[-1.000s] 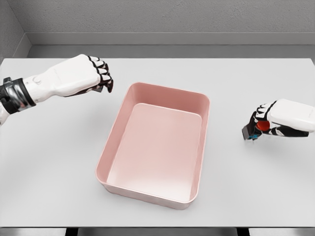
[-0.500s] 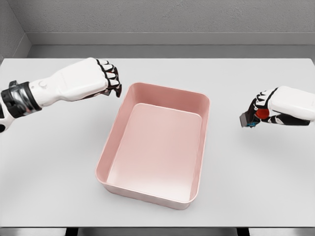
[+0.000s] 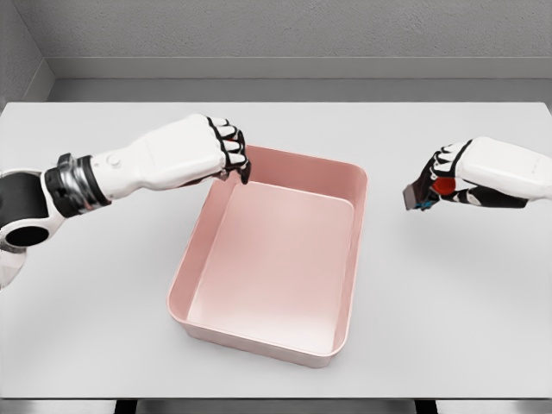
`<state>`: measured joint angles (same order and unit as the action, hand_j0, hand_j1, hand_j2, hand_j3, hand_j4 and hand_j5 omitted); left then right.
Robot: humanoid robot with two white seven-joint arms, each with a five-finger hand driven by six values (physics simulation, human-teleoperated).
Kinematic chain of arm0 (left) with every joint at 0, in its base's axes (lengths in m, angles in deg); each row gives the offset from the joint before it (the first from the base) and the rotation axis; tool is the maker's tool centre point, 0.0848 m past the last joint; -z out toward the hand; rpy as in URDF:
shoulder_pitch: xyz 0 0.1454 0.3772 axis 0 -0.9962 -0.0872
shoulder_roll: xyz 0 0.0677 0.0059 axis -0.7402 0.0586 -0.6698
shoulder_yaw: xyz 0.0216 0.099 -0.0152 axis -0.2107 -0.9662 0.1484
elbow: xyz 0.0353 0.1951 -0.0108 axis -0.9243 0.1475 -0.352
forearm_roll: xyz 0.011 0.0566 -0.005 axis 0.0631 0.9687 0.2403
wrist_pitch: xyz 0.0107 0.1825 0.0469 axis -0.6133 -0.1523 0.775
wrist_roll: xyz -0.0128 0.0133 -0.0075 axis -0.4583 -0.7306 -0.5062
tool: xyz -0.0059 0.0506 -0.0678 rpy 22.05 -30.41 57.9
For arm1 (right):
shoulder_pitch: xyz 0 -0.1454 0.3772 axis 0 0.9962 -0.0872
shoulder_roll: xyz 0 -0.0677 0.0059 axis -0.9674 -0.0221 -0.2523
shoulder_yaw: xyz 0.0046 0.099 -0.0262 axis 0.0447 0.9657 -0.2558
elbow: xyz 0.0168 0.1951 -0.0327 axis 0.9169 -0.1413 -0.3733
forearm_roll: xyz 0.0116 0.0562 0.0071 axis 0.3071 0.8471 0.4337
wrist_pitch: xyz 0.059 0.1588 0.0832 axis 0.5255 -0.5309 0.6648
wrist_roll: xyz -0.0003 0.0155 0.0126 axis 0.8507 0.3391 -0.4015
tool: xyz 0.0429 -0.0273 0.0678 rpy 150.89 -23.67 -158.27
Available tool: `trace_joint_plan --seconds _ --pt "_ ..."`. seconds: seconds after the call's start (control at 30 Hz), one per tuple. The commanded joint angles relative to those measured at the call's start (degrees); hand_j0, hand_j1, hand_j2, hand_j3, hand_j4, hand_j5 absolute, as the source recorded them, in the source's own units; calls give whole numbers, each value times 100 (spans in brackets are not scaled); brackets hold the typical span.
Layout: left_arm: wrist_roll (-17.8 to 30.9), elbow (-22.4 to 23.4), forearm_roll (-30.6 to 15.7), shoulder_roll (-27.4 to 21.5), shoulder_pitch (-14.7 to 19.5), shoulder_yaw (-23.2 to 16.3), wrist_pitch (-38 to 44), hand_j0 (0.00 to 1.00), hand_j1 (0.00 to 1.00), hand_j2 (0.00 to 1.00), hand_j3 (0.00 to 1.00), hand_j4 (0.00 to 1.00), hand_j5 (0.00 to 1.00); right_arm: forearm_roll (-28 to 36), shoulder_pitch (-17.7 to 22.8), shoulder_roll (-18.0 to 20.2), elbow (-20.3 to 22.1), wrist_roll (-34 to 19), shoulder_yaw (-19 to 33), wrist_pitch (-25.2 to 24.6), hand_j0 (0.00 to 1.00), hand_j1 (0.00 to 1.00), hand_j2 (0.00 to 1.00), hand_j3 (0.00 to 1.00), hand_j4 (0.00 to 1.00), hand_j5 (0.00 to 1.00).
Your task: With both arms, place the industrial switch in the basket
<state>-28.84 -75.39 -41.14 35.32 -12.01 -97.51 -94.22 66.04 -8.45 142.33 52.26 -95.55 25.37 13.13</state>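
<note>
Head view showed a white tabletop (image 3: 95, 328) bearing a pink basket (image 3: 345, 259). Left hand (image 3: 216, 151), fingers curled and empty, hung over its far-left corner. Right of the basket, right hand (image 3: 453, 177) gripped the industrial switch (image 3: 420, 197).

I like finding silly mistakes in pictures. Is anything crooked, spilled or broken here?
Nothing stands out. The pink rectangular plastic basket sits flat on the white table, turned a little, with nothing inside. The right hand grips the small dark industrial switch with a red button beside the basket. The left hand, curled, hovers at the basket's far-left corner.
</note>
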Motion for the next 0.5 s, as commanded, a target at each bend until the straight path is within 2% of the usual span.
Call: trace_joint_plan --seconds 0.0,0.23,0.4,0.43,0.47 --pt "17 -2 -15 143 9 -147 10 37 37 37 37 37 37 44 -9 -79 1 2 -2 -12 45 45 45 45 45 45" --pt "105 15 134 495 -26 -630 10 37 37 37 37 37 37 44 -193 -299 1 2 -11 -12 45 45 45 45 45 45" --pt "149 33 240 574 -141 -657 10 39 39 39 39 39 39 44 -299 -308 10 11 -11 -12 45 45 45 45 45 45" --pt "140 24 240 583 -132 -657 10 45 45 45 45 45 45 44 -334 -316 1 11 -11 -12 45 45 45 45 45 45" --pt "123 7 240 600 -123 -648 10 56 56 56 56 56 56 44 -387 -352 10 11 -11 -12 45 45 45 45 45 45"
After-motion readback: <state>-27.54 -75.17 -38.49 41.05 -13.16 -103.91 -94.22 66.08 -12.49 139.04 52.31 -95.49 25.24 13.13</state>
